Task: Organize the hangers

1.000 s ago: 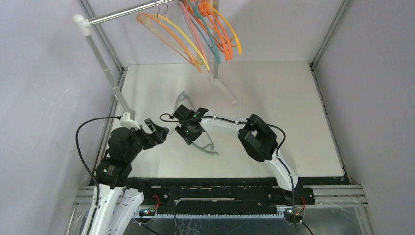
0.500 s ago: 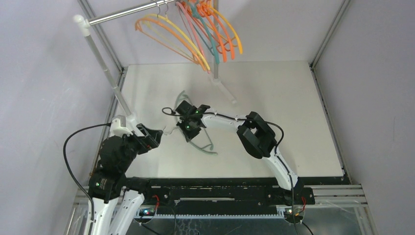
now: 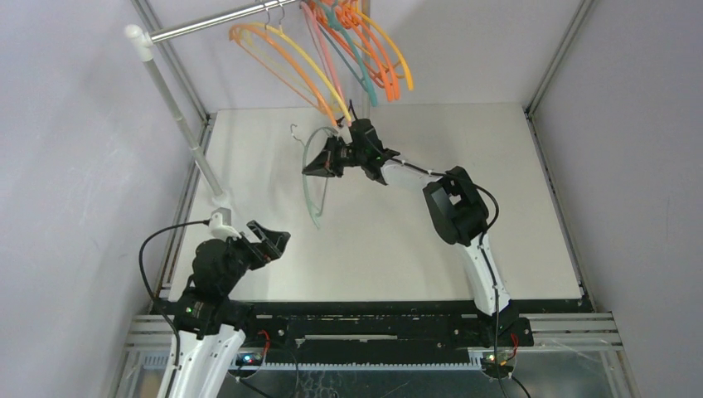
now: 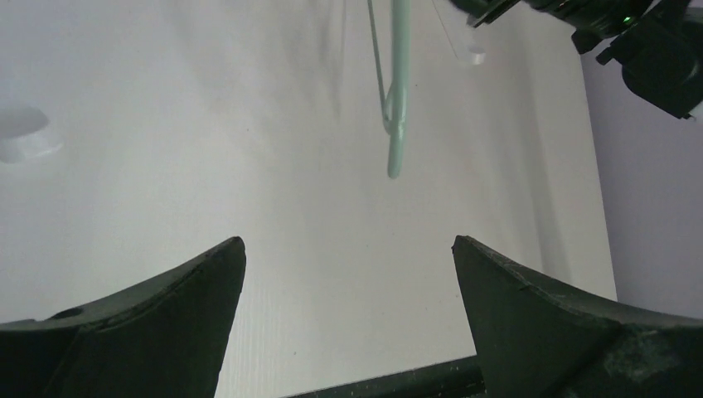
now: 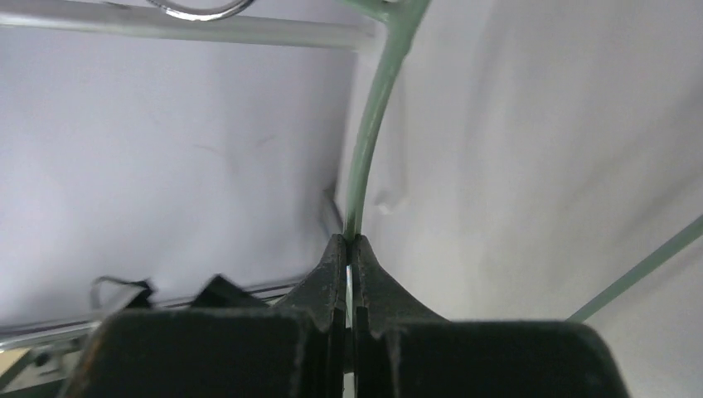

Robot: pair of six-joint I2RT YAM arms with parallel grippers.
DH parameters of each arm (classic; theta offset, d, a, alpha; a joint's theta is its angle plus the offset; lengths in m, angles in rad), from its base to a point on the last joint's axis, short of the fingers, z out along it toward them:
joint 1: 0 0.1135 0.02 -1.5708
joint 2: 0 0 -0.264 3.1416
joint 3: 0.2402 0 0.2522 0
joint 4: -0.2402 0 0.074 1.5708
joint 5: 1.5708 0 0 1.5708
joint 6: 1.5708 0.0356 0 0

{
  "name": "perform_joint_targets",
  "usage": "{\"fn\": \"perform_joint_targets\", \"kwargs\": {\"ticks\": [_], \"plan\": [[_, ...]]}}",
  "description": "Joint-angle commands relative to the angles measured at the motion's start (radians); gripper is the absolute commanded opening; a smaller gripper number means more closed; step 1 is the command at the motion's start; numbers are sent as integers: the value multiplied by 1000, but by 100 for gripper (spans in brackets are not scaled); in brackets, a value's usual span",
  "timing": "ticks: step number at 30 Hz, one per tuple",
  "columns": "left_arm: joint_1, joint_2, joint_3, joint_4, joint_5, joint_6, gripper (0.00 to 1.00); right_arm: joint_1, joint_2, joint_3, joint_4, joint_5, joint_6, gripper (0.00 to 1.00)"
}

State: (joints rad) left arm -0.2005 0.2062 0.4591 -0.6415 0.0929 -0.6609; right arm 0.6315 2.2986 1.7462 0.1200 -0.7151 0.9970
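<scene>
Right gripper (image 3: 317,162) clamps tight on a pale green hanger (image 3: 313,191), a slim, smooth plastic rod bent in a long curve. Its black fingers (image 5: 332,265) are pressed together on one arm of the hanger. The small wire hook (image 3: 293,129) sits at the upper end and the lower end dangles over the table (image 3: 497,207). Just above, a cluster of orange, yellow, pink and teal hangers (image 3: 356,50) of the same thin arched shape hangs from a shiny metal rail (image 3: 215,22), which is carried on a slanting white post (image 3: 170,99). The left gripper (image 3: 278,240) hovers near the table's left front, well apart from the green hanger, with its matte black jaws spread wide and nothing between them. The tabletop is flat, matte white and marked only by soft shadows. It is boxed in by plain pale grey-lavender walls (image 3: 75,166) and aluminium frame struts (image 3: 551,58).
</scene>
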Motion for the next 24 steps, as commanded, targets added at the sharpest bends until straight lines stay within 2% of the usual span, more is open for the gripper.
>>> {"fn": "perform_joint_targets", "kwargs": {"ticks": [1,13,18,24], "plan": [[3,33,-40,184,27,-52,99,46,-20,53,228,-96,232,0],[-52,342,22,441,-18,8,99,68,-65,51,139,-118,171,0],[-126,444,48,482,-70,7,99,69,-59,81,146,-133,186,0],[-151,529,72,488,-95,0,99,70,-70,90,189,-158,252,0]]}}
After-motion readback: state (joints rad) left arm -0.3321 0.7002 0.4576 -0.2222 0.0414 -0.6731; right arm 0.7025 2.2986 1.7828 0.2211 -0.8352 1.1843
